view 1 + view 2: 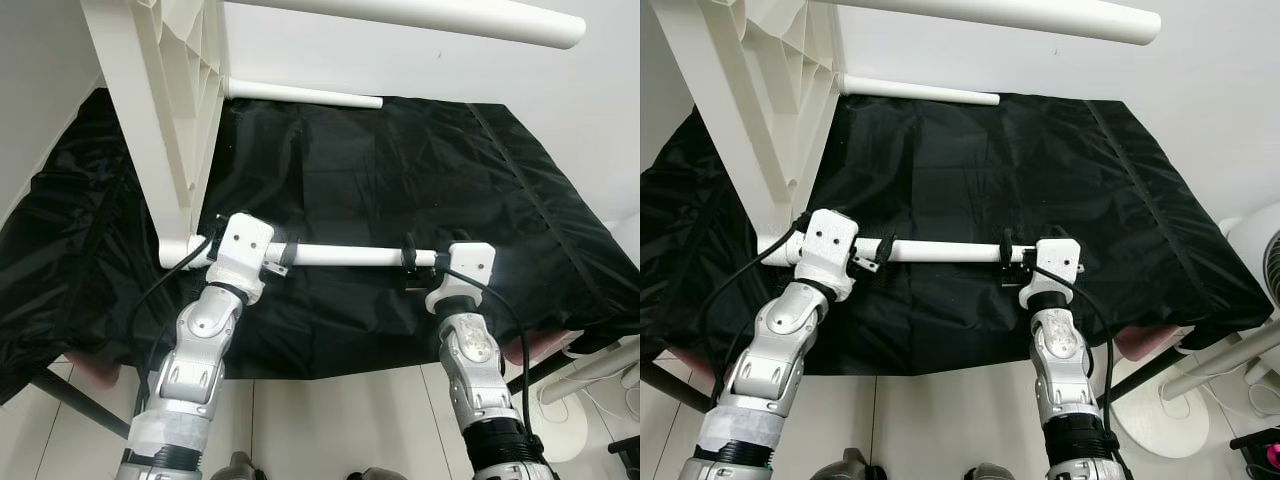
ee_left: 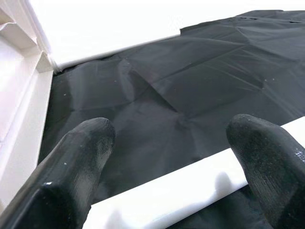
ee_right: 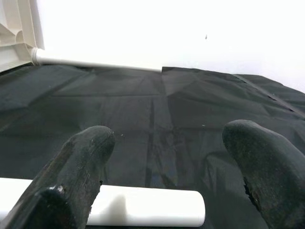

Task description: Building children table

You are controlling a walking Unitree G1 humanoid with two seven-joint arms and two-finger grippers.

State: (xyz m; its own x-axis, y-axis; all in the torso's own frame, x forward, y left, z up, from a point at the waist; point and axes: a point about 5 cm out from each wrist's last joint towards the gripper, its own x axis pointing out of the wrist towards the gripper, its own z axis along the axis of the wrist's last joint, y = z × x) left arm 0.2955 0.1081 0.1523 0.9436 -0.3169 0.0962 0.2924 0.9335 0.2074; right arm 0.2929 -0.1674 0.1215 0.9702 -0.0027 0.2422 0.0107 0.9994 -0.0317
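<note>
A white children's table top [image 1: 165,110] stands on its edge at the left on a black cloth [image 1: 400,170]. Three white round legs stick out of it to the right: an upper one [image 1: 420,18], a far one [image 1: 300,94] and a near one [image 1: 345,256]. My left gripper [image 1: 278,254] is at the near leg [image 2: 190,191] close to the table top, its fingers [image 2: 71,162] spread wide over the leg. At the leg's free end [image 3: 157,206] sits my right gripper [image 1: 412,256], also open, its fingers [image 3: 262,157] spread to either side.
The black cloth covers a low platform whose front edge [image 1: 330,365] runs just before my arms. White walls close the back and left. A white fan [image 1: 1255,250] and its stand [image 1: 570,420] are on the tiled floor at the right.
</note>
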